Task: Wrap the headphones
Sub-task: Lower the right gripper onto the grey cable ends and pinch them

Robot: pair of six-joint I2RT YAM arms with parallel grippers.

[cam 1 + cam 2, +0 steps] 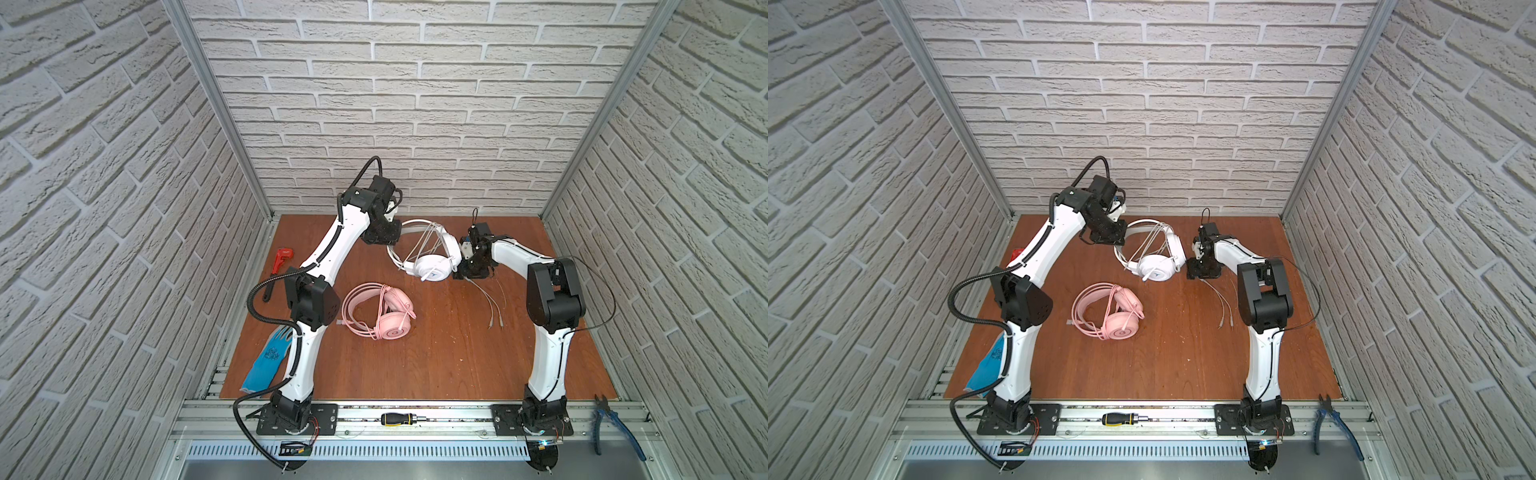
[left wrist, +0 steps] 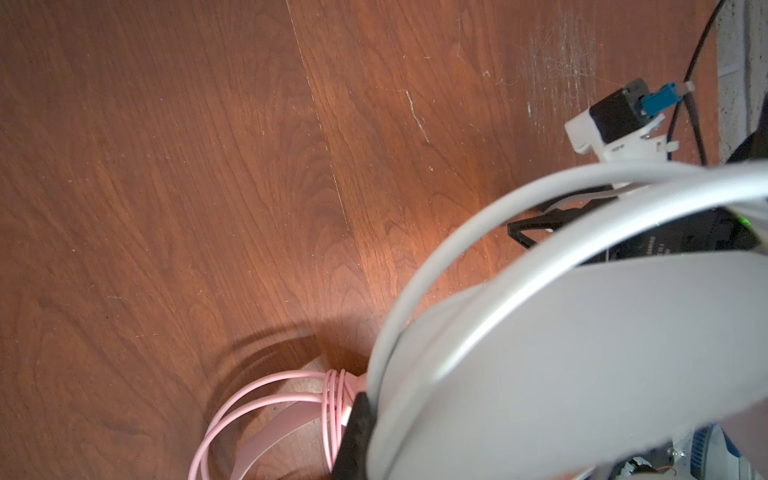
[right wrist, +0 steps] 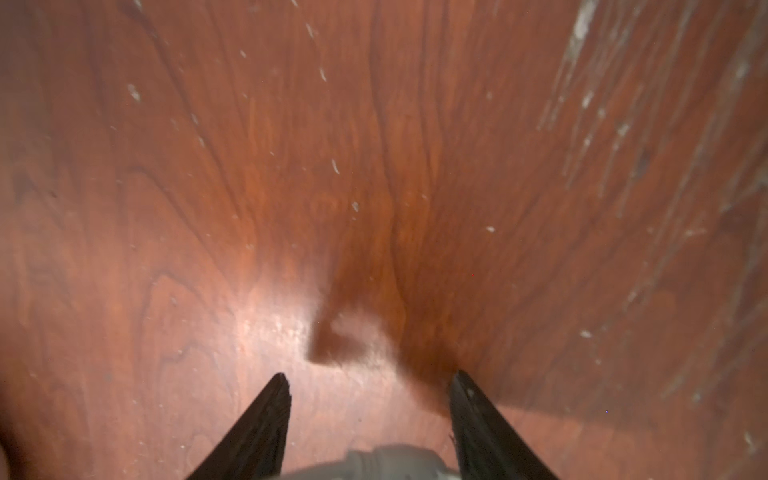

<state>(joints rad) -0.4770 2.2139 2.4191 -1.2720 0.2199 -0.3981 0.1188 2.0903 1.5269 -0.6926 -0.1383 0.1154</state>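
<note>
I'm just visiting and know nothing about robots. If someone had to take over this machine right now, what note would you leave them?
Left pincer: shut on the white headphones' headband.
Right pincer: open, empty, beside that headset.
Pink headphones: on the table, cable wound round their band; seemingly done.
White cable: some turns cross the headband, but its tail trails on the table below the right pincer.
Left to do: wind that tail on, set the headset down.

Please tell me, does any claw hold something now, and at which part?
The left claw is shut on the white wired over-ear headphones, at their wire headband. The right claw is open and holds nothing.
</note>
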